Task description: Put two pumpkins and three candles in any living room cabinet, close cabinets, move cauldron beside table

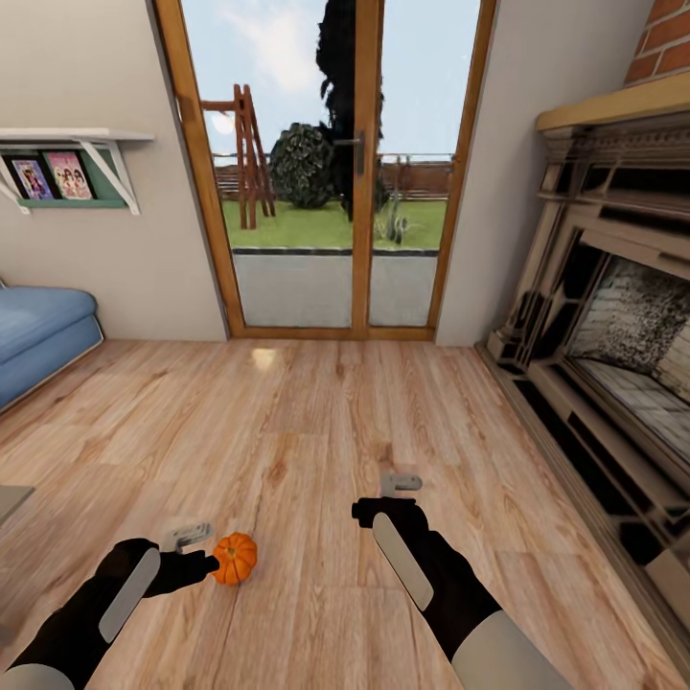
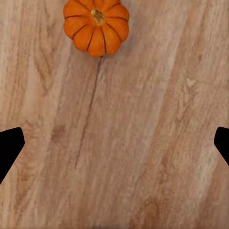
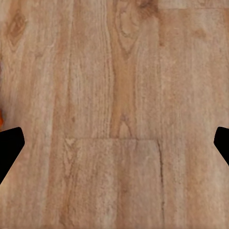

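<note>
The pumpkin (image 1: 235, 558) sat on the floor (image 1: 316, 412) at lower left of the head view — just beside the left gripper (image 1: 188, 537), jaws apart and empty — nearer than the right gripper (image 1: 401, 483), likewise spread.

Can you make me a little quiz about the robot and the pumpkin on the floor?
1. True or false: the left gripper already holds the pumpkin.
2. What is the pumpkin sitting on? A) the blue sofa B) the wooden floor C) the fireplace
3. Fill in: in the left wrist view the fingers are spread wide with only bare ____ between them.

Key
1. False. The pumpkin lies free on the floor, beyond the open fingers.
2. B.
3. Floor. The right gripper is open over bare floor too.
</note>
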